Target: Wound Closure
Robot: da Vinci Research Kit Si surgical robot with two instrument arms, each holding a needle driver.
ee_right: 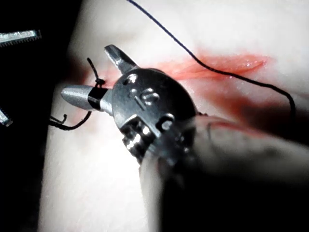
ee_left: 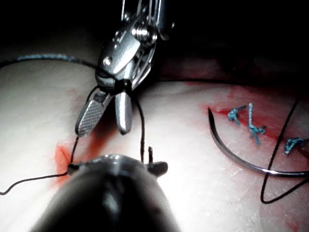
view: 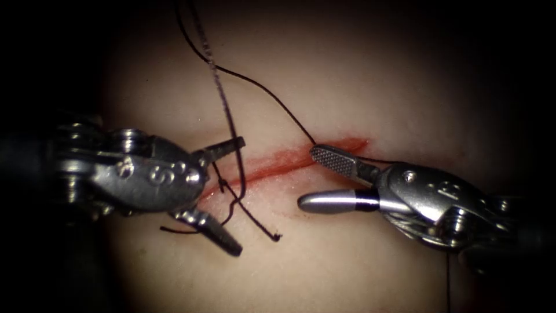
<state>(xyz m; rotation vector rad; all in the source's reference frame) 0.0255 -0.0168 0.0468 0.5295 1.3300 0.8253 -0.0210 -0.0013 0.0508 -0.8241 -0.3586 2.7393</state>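
The needle lies flat on the tissue, free of both tools, its tip pointing up beside blue knotted stitches on a red-stained patch. The cut runs as a red line across the tissue between the two tools. Dark thread comes down from above, one strand reaching the cut near the right tool, others dropping to a knot at the cut's left part, with a loose end trailing below. The left tool has its jaws spread wide around these strands, holding nothing. The right tool also stands spread, empty, at the cut's right side.
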